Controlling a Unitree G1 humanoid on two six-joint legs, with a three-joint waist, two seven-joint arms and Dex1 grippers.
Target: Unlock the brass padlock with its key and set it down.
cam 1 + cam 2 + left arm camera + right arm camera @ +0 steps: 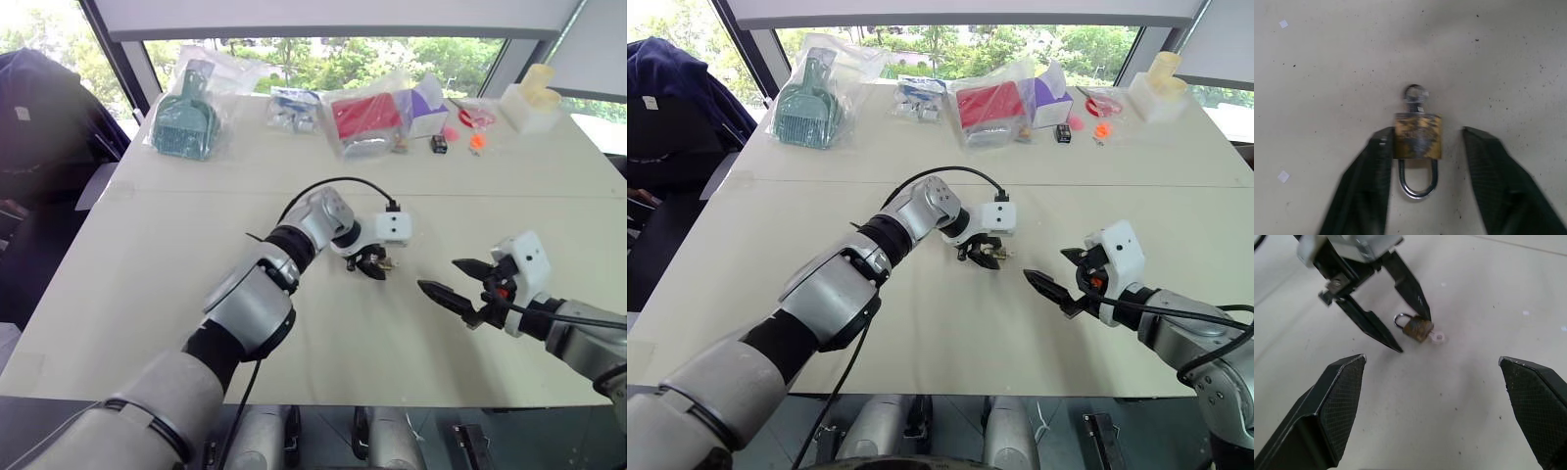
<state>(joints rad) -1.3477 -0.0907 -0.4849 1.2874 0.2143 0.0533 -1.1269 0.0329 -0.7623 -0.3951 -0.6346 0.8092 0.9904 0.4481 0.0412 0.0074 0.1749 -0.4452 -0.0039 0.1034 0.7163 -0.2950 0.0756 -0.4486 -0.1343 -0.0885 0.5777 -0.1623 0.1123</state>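
Note:
The brass padlock (1418,136) lies flat on the pale table (176,245), its silvery shackle toward the wrist. A small silvery key (1415,94) sticks out of its far end. My left gripper (1425,132) stands open astride the lock, tips down at the table. One finger (1376,166) touches the lock's side; the other stands a little apart from it. The right wrist view also has the padlock (1418,328), lying between the left gripper's (1414,334) fingers. My right gripper (439,274) hovers open a short way to the right, pointing at the lock, with nothing between its fingers.
Along the table's far edge lie a bagged green item (184,122), a bagged red box (367,117), a purple box (426,103), small black and red items (439,144) and a white container (529,103). A dark jacket on a chair (39,108) is at the left.

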